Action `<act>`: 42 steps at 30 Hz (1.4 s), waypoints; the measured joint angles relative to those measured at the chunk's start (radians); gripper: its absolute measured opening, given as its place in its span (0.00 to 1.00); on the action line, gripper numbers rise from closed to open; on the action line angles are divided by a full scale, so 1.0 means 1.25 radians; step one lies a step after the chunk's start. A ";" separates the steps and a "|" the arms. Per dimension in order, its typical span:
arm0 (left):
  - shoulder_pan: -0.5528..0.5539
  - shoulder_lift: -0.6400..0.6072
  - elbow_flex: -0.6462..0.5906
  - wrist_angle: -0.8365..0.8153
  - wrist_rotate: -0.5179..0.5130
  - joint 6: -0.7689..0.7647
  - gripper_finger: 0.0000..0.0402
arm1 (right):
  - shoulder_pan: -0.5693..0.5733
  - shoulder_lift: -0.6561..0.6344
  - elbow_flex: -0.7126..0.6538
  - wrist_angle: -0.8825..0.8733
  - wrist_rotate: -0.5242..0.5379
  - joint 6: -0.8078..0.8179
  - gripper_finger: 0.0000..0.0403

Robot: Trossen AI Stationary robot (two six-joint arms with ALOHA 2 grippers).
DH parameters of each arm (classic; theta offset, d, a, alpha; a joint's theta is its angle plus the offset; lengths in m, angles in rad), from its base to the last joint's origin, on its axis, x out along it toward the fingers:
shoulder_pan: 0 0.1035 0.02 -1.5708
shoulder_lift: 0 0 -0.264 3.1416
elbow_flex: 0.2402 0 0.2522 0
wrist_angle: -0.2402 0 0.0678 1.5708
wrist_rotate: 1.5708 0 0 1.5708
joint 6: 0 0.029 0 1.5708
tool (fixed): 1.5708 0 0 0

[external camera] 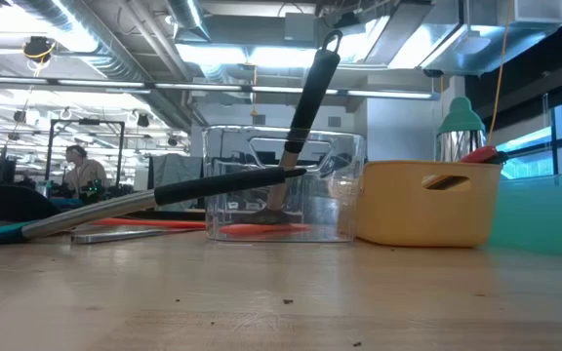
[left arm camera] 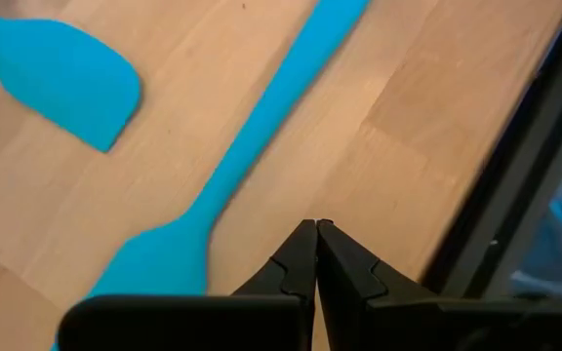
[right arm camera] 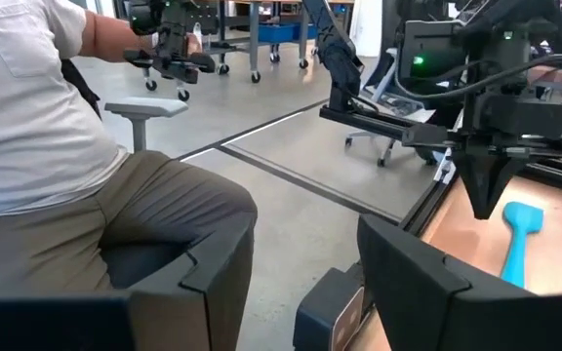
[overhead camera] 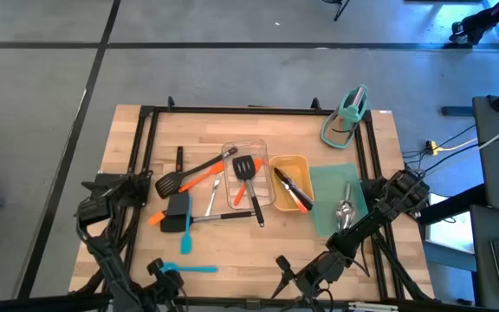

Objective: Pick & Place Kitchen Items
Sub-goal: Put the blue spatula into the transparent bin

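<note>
Hanging low over the table's (overhead camera: 128,139) near edge, the left claw (left arm camera: 316,226) is pinched fully shut on nothing, its tips just beside a blue spatula (left arm camera: 261,117) that lies flat on the wood. The right claw (right arm camera: 291,283) waits at the middle of the table's near edge with its fingers parted (a seated person (right arm camera: 76,166) shows beyond it). Most kitchen items lie mid-table: black slotted turners (overhead camera: 248,178) and orange-handled pieces in and around the clear tray (overhead camera: 229,149), tongs (overhead camera: 291,191) in the yellow tray (overhead camera: 306,161), steel spoons (overhead camera: 345,211) on the green mat (overhead camera: 329,178).
</note>
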 joint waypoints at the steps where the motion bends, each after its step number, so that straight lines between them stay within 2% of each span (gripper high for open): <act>1: 0.006 0.000 0.000 -0.001 0.005 0.014 0.01 | 0.000 0.000 0.000 -0.001 0.000 0.000 0.47; 4: 0.018 0.000 0.000 -0.001 -0.005 0.041 0.01 | 0.000 0.000 0.000 -0.002 0.002 0.000 0.47; 6: 0.020 -0.002 0.000 -0.005 -0.041 0.047 0.01 | 0.000 0.000 0.000 -0.002 0.002 0.000 0.47; 9: 0.019 -0.009 0.001 -0.056 -0.062 0.005 0.01 | 0.000 0.000 0.000 -0.003 0.002 0.000 0.47; 15: 0.016 -0.009 0.000 -0.157 0.057 -0.056 0.01 | 0.000 0.000 0.000 -0.004 0.002 0.000 0.47; 19: 0.016 -0.009 0.000 -0.172 0.098 -0.057 0.01 | 0.000 0.000 0.000 -0.004 0.002 0.000 0.47; 29: 0.027 -0.008 0.000 -0.166 0.113 -0.056 0.00 | 0.000 0.000 0.000 -0.004 0.002 0.005 0.47; 37: 0.083 -0.015 -0.044 -0.077 0.152 0.047 0.01 | 0.000 0.000 0.000 -0.004 0.002 0.005 0.47; 42: 0.112 -0.013 -0.044 -0.069 0.139 0.092 0.01 | 0.000 0.000 0.000 -0.004 0.001 0.005 0.47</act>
